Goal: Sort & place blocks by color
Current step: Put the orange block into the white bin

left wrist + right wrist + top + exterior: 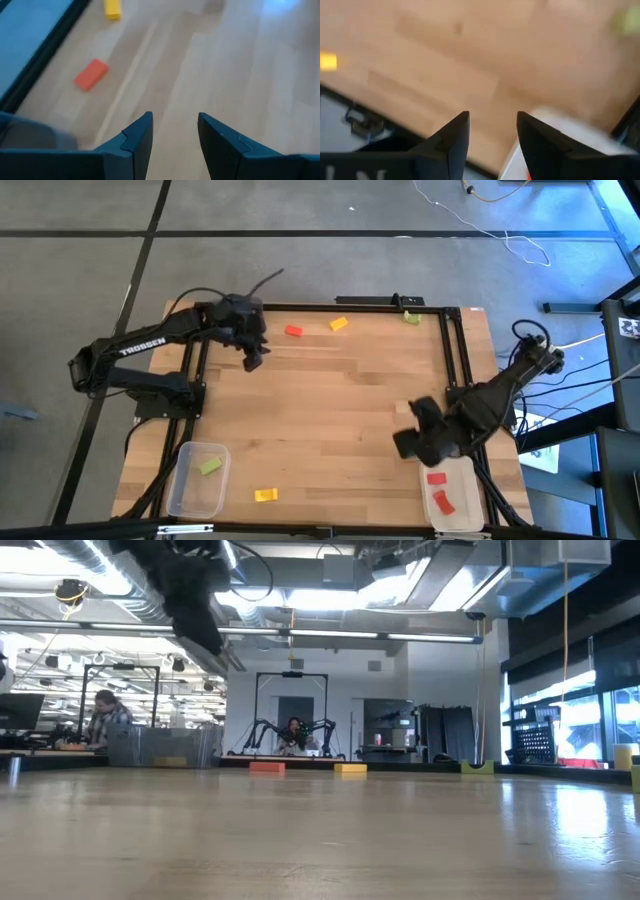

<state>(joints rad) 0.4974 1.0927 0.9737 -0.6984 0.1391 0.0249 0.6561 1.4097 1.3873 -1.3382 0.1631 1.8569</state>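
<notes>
I am hovering my left claw (174, 135), spread and empty, near the red block (91, 74) on the counter (330, 410); my right claw (492, 132) is gaping, empty, farther away.

arms: dark, jointed | left arm (140, 350): white "trossen" lettering | cables: black

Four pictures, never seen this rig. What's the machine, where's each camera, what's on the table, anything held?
Two dark robot arms at a wooden table.

Overhead: left pincer near a red block; right pincer beside a white bin holding two red blocks.

Also a yellow block, a green block, another yellow block, and a green block in the clear bin.

Third picture looks across at table height. The second and fourth are wrist cameras.

Both pincers are open and empty.
</notes>
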